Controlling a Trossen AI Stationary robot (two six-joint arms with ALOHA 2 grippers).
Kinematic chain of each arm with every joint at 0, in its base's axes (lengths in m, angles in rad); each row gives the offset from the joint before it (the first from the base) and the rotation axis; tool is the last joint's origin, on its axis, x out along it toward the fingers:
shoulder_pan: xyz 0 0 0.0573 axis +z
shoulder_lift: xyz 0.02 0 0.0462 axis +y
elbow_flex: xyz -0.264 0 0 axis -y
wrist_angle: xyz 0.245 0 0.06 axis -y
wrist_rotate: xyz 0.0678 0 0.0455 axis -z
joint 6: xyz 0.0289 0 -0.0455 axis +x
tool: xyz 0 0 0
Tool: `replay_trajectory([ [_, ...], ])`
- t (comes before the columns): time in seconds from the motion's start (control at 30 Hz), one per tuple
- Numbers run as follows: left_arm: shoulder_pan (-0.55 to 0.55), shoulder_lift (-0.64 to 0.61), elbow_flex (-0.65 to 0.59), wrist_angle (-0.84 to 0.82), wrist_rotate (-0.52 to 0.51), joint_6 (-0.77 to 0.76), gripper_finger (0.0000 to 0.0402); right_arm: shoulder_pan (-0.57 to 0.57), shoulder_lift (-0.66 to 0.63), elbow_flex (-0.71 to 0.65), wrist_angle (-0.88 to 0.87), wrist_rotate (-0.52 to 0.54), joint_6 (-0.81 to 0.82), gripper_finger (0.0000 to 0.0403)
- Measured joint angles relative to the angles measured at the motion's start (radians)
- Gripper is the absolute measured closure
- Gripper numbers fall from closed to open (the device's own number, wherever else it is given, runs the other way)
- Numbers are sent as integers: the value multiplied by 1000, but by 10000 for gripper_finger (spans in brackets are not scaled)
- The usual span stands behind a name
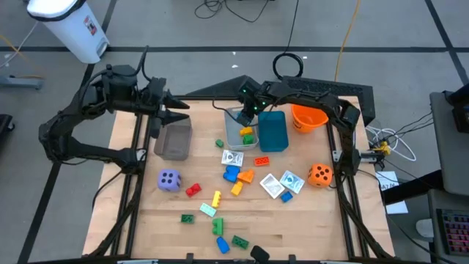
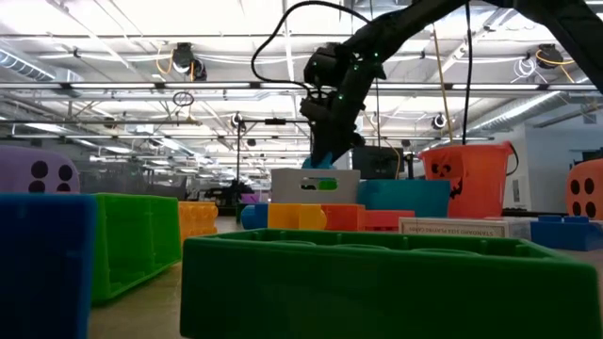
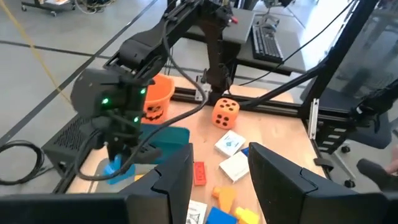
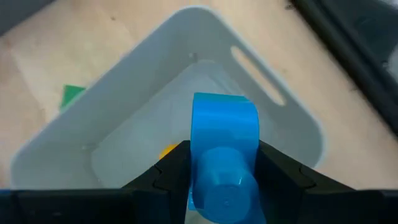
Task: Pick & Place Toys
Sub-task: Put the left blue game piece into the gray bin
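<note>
My right gripper [image 4: 224, 171] is shut on a blue brick [image 4: 224, 134] and hangs over the pale bin [image 1: 233, 117] at the table's far middle. In that bin lie a yellow brick [image 1: 247, 132] and a green brick [image 1: 248, 139]. My left gripper [image 1: 179, 110] waits open and bare above the far end of the grey bin [image 1: 174, 141]. Loose bricks [image 1: 234, 174], white packets [image 1: 282, 183], a purple die [image 1: 169, 180] and an orange die [image 1: 319, 174] lie on the wooden table. My right gripper pinches the blue brick between its two fingers, one on each side face [image 4: 198, 155]. The fingers slant down from the table's far right. The brick pokes out past the fingertips and hangs clear above the pale bin's floor [image 4: 155, 143].
A teal bin [image 1: 272, 132] stands right beside the pale bin, and an orange bucket [image 1: 308, 117] sits at the far right. More bricks [image 1: 220, 235] lie toward the near edge. The frame's rails [image 1: 344, 161] run along the table's sides.
</note>
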Motion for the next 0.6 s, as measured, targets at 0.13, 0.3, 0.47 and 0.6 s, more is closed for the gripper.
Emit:
replay_trajectory([
  [0.13, 20, 0, 0, -19, 0, 5, 243, 12, 1, -14, -8, 29, -8, 266],
  [0.3, 25, 0, 0, -34, 0, 25, 243, 26, 1, -52, 27, 72, -6, 266],
  [0.47, 26, 0, -2, -34, 0, 26, 243, 26, 1, -96, 75, 85, 12, 266],
  [0.6, 26, 0, -2, -34, 0, 26, 243, 26, 1, -133, 152, 89, 41, 266],
])
